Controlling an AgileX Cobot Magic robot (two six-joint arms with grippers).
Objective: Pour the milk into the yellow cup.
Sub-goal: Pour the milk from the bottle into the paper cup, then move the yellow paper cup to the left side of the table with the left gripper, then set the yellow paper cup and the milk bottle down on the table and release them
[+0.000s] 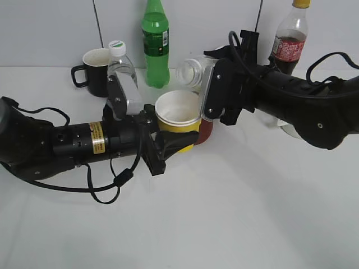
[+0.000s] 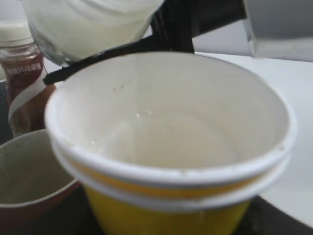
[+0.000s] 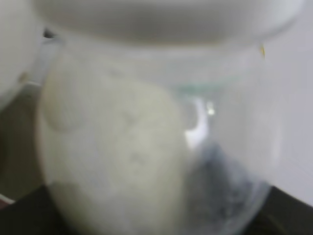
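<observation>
My left gripper is shut on the yellow cup and holds it upright above the table. The cup fills the left wrist view. Its white inside looks bare, and I see no stream of milk. My right gripper is shut on the milk bottle and holds it tipped on its side just above the cup's far rim. The bottle shows at the top of the left wrist view. It is a blurred close-up in the right wrist view, with white milk inside.
A dark red mug stands right behind the cup and shows in the left wrist view, with a brown coffee bottle beside it. At the back stand a black mug, a clear bottle, a green bottle and a cola bottle.
</observation>
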